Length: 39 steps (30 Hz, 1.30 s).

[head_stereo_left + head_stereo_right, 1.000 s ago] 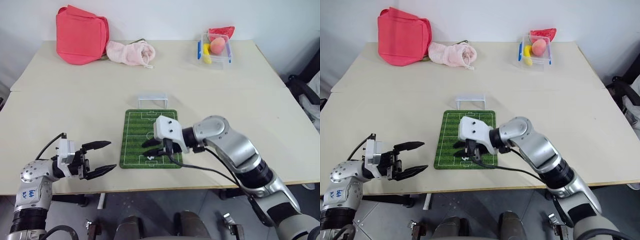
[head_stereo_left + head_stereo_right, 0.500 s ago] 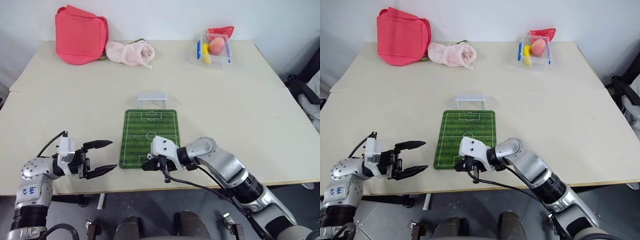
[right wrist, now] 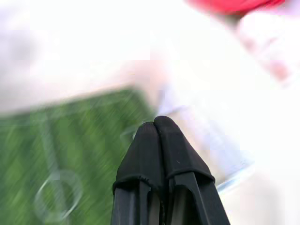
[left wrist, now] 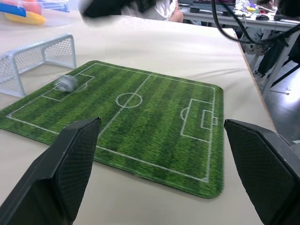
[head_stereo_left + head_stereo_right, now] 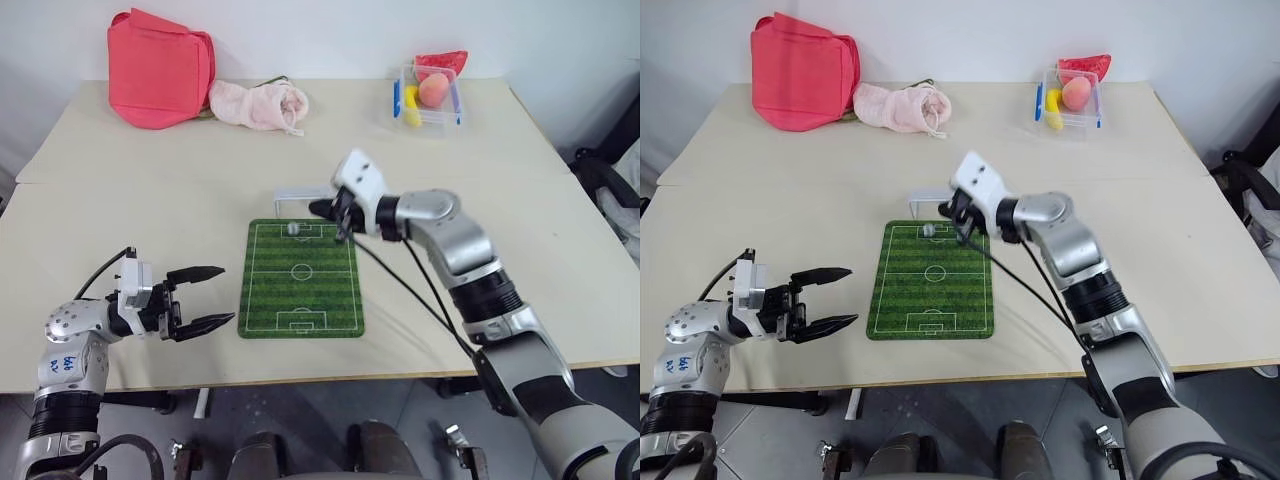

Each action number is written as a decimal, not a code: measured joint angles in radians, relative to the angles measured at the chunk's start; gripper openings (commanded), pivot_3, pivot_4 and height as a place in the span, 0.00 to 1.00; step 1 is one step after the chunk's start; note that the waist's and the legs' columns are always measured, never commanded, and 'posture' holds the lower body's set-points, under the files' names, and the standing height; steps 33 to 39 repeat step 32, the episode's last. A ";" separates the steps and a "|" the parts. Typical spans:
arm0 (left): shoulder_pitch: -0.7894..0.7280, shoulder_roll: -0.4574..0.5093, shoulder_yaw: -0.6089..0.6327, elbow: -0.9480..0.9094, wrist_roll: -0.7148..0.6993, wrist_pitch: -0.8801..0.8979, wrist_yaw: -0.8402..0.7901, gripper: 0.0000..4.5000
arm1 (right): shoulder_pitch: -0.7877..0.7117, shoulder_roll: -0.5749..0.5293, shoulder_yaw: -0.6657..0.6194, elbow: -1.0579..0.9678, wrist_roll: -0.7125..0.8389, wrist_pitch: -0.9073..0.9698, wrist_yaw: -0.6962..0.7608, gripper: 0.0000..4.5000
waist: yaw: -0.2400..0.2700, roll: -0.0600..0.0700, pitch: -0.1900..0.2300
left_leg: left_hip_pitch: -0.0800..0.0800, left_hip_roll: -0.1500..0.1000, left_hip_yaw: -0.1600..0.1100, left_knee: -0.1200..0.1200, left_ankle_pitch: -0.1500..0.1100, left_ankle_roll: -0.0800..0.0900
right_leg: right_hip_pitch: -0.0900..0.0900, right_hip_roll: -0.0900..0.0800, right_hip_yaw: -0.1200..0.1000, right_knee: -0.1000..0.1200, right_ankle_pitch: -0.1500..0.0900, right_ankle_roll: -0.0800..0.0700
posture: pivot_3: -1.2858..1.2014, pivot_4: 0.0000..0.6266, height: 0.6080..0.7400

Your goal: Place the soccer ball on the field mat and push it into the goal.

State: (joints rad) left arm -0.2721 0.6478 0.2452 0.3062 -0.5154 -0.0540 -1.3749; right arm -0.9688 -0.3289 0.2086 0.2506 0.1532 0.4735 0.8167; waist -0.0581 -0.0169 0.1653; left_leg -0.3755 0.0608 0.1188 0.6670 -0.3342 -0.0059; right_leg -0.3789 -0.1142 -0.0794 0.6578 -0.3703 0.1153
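Observation:
The green field mat (image 5: 300, 285) lies flat at the table's middle. The soccer ball (image 5: 293, 228) rests on it in the far goal box, just short of the white goal (image 5: 292, 194) that stands at the mat's far end; the left wrist view has the soccer ball (image 4: 68, 83) in front of the goal (image 4: 33, 58) too. My right gripper (image 5: 322, 210) hovers shut and empty over the mat's far right corner, beside the ball and in front of the goal's right post. My left gripper (image 5: 212, 296) stands open, empty, left of the mat's near corner.
A red bag (image 5: 160, 65) and a pink cloth (image 5: 258, 103) lie at the table's back left. A clear box (image 5: 430, 95) with fruit stands at the back right. A black cable (image 5: 400, 290) hangs from my right wrist over the mat's right edge.
My right gripper shut, dipped to the mat's near edge, then swept forward and up to the goal end. The ball went from the mat's near end to the far goal box.

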 measured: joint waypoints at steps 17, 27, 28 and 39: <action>-0.044 -0.017 0.114 0.017 -0.034 0.196 0.305 1.00 | 0.486 -0.352 -0.233 -0.138 0.239 -0.021 0.365 0.78 | 0.023 -0.002 0.001 | 0.000 -0.001 0.002 0.000 -0.001 0.001 | 0.002 0.000 0.000 -0.005 0.000 0.001 | 0.52 0.24 1.00; 0.002 0.030 0.175 0.105 -0.036 0.115 0.232 1.00 | 0.439 -0.370 -0.331 0.205 0.230 -0.329 0.475 0.99 | 0.027 -0.002 0.002 | 0.001 0.001 0.005 0.003 0.000 0.000 | 0.002 0.001 0.001 -0.004 0.000 0.001 | 0.52 0.24 1.00; 0.001 0.034 0.174 0.109 -0.030 0.094 0.214 1.00 | 0.431 -0.370 -0.334 0.225 0.230 -0.353 0.487 0.99 | 0.027 -0.002 0.002 | 0.001 0.001 0.005 0.003 0.000 0.000 | 0.002 0.001 0.001 -0.004 0.000 0.001 | 0.52 0.24 1.00; -0.003 0.041 0.165 0.150 -0.012 0.052 0.179 1.00 | 0.419 -0.370 -0.335 0.266 0.227 -0.400 0.497 0.99 | 0.029 -0.002 0.002 | 0.000 0.001 0.005 0.004 0.000 0.000 | 0.002 0.001 0.001 -0.004 0.000 0.001 | 0.52 0.24 1.00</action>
